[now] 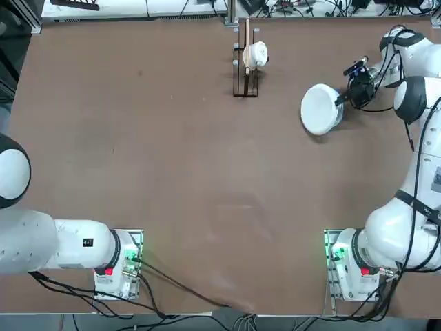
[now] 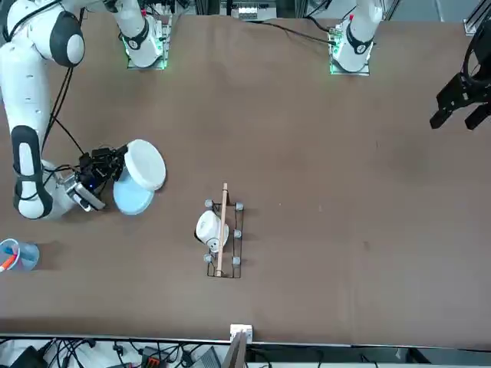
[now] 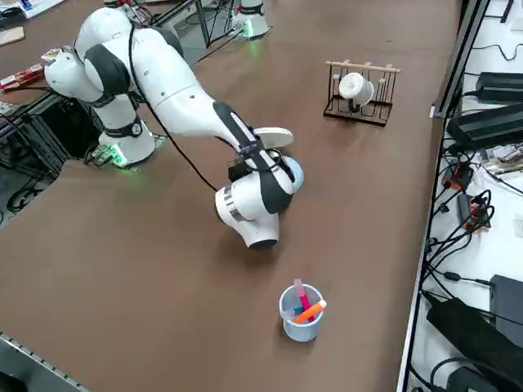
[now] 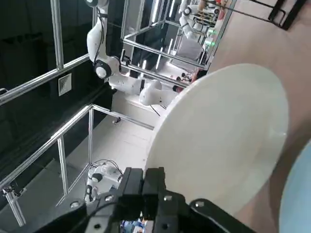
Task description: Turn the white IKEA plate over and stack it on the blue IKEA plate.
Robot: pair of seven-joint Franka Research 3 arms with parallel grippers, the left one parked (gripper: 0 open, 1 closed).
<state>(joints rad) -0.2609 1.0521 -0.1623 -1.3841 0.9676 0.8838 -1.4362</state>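
Item: white IKEA plate (image 2: 145,165), tilting above the bench (image 2: 307,215) over the blue IKEA plate (image 2: 132,196), the right end effector (image 2: 125,153) pinching its rim between closed fingers, presumably leaving its broad face free for turning and stacking.

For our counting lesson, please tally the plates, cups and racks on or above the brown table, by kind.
Plates: 2 (white IKEA plate, blue IKEA plate)
Cups: 2 (white cup, pen cup)
Racks: 1 (rack)
Total: 5
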